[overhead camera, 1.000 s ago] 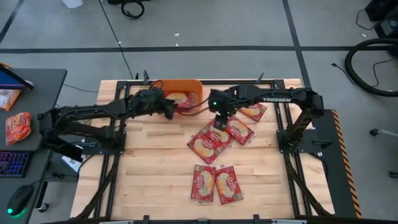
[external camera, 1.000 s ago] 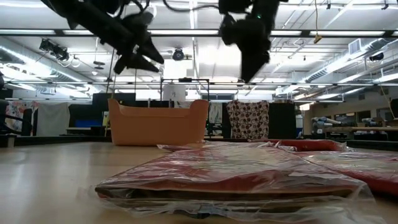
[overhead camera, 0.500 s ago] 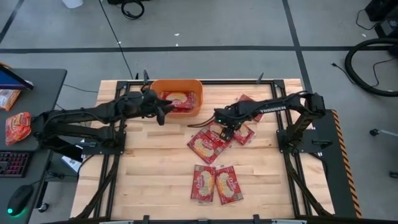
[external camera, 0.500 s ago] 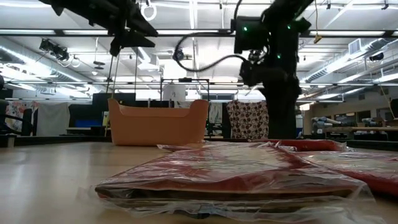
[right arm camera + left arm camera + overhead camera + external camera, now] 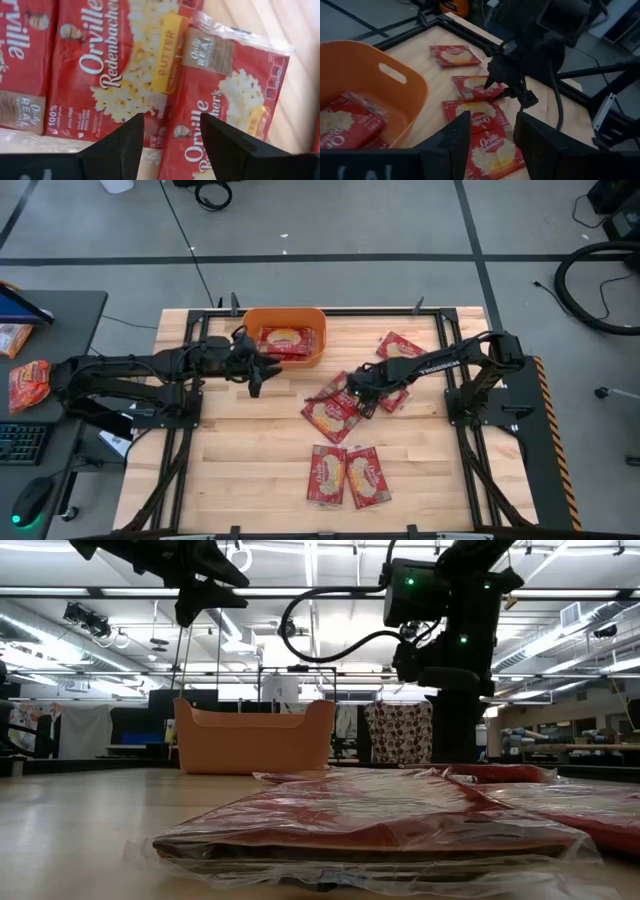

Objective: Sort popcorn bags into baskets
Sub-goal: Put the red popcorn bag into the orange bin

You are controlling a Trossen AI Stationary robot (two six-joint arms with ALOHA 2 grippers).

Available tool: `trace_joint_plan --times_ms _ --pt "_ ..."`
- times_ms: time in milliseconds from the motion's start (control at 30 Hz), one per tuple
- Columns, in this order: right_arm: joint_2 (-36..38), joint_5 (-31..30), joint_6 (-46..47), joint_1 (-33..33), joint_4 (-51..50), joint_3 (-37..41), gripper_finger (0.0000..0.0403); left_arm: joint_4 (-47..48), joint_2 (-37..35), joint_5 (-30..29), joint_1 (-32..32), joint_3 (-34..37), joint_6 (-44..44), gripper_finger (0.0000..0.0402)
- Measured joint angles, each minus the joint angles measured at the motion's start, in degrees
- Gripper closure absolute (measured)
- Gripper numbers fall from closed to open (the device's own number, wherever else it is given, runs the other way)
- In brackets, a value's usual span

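red popcorn bags (image 5: 331,415); orange basket (image 5: 247,332)

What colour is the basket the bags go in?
Orange, plain all over: the basket shows best in the high view, with red popcorn bags inside.

Hidden and cut off

You can't see under the right gripper (image 5: 358,387): it covers part of the popcorn bags (image 5: 333,412); the basket (image 5: 395,90) is cropped in your left wrist view.

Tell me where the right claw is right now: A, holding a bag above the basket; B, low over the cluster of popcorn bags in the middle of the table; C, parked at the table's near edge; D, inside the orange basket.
B: the right claw is open, down over the middle cluster of popcorn bags, away from the orange basket.
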State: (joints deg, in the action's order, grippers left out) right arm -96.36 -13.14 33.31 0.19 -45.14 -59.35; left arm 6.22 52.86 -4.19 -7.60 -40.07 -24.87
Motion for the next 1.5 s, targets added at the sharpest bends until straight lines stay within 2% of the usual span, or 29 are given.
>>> trace_joint_plan --times_ms 100,233,300,433,600,700,767,900,1167,1500 --pt "-0.8 -3.5 -1.7 1.8 1.0 0.6 0.0205 0.0 0.0 0.0 0.9 0.0 -0.7 0.0241" --pt "-1.6 -1.2 -1.1 2.1 2.2 3.2 0.0214 0.0 0.0 0.4 2.3 0.0 -2.3 0.0241" --pt "-1.6 -0.6 -0.6 2.1 2.7 4.4 0.0227 0.0 0.0 2.7 3.1 0.0 -1.1 0.0241" --pt "-1.6 -0.8 -1.9 2.1 3.0 5.7 0.0270 1.5 0.0 6.5 5.0 0.1 1.7 0.0241" --pt "-1.5 -0.1 -3.2 2.1 4.2 6.3 0.0342 2.1 0.0 10.2 7.4 0.1 -0.7 0.0241" --pt "-1.5 0.7 -2.2 2.2 4.5 6.0 0.0387 2.4 0.0 10.9 9.5 0.1 -1.8 0.0241" --pt "-1.5 2.2 -2.2 2.4 4.1 5.1 0.0395 2.8 0.0 10.7 11.0 0.1 -1.5 0.0241" --pt "-1.0 4.1 -4.8 3.1 -0.5 0.6 0.0395 5.3 0.0 7.6 13.7 0.1 -1.5 0.0241" --pt "-0.6 2.2 -15.4 3.1 -8.8 -13.4 0.0399 10.2 0.0 4.3 15.3 0.1 -1.5 0.0241" --pt "-0.6 0.7 -26.6 1.8 -3.2 -30.6 0.0401 9.1 -2.2 4.3 15.2 0.1 -12.6 0.0242"
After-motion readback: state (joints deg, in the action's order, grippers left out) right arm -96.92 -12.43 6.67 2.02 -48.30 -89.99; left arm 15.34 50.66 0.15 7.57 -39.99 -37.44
